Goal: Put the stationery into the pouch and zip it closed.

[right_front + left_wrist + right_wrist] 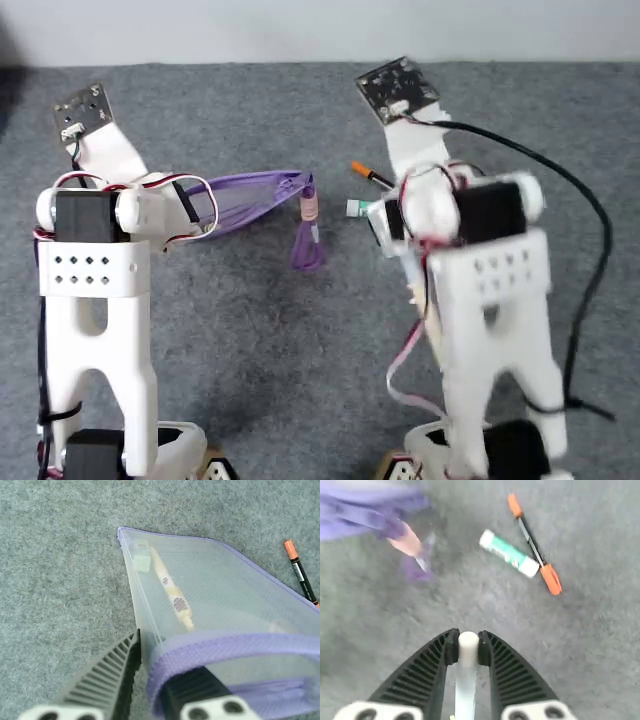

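Note:
A translucent pouch with purple trim is held up off the grey carpet, and my left gripper is shut on its purple zip edge. Inside it lies a cream patterned pen. A pink and purple zip pull hangs at the pouch's far corner. My right gripper is shut on a white pen, held above the carpet near the pouch's corner. On the carpet beyond it lie a green and white glue stick and a black pen with orange caps.
Grey carpet covers the table. The right arm's black cable loops along the right side. Both arm bases stand at the near edge, with open carpet between them.

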